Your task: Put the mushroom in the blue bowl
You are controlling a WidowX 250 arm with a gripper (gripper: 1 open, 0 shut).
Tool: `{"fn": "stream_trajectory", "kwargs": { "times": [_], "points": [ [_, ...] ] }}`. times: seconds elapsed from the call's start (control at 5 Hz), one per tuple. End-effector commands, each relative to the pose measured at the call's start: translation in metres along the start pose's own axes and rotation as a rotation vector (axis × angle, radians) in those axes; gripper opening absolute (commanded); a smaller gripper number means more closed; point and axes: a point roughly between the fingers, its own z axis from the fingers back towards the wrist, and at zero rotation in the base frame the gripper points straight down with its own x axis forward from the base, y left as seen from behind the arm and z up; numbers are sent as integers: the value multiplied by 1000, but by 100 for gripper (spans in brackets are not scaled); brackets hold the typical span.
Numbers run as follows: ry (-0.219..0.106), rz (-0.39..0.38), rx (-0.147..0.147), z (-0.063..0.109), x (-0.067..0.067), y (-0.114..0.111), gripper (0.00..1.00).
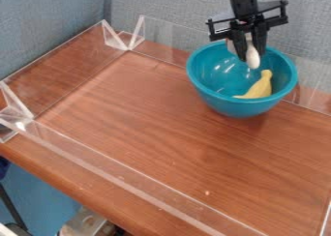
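Over blue bowl (241, 80) — claw (251, 56) gripping mushroom (254, 58)

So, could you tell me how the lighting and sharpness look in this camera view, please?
In the camera view the light is soft and even; the wooden table shows a pale sheen, and the blue bowl has glossy highlights inside. The whole picture is low in resolution and slightly soft: the gripper and the mushroom it holds blur together, and the clear wall shows mainly by its bright edges.
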Motion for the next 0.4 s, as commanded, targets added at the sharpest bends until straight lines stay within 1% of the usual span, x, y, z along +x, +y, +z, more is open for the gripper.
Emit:
{"fn": "stream_trajectory", "kwargs": {
  "times": [0.0, 0.2],
  "points": [
    [-59, -28, -33, 17, -3, -12, 0],
    [-57, -23, -26, 8, -3, -10, 0]
  ]
}}
